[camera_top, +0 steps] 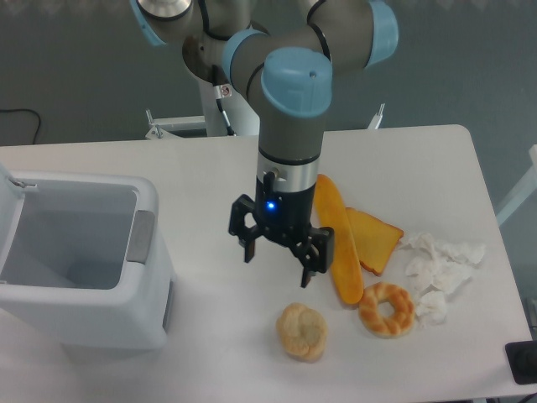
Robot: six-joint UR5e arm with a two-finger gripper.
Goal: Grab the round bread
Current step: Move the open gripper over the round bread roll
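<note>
The round bread [302, 332] is a small pale-tan bun with a lumpy top, lying near the table's front edge. My gripper [278, 269] hangs above the table just behind and slightly left of it, fingers spread and pointing down. It is open with nothing between its fingers and does not touch the bun.
A long orange baguette [337, 239] lies right beside the gripper's right finger. A golden ring-shaped bread [387, 309] and a toast slice [374, 238] sit to the right, with crumpled white paper [437, 270] beyond. A white bin [75, 260] stands at the left.
</note>
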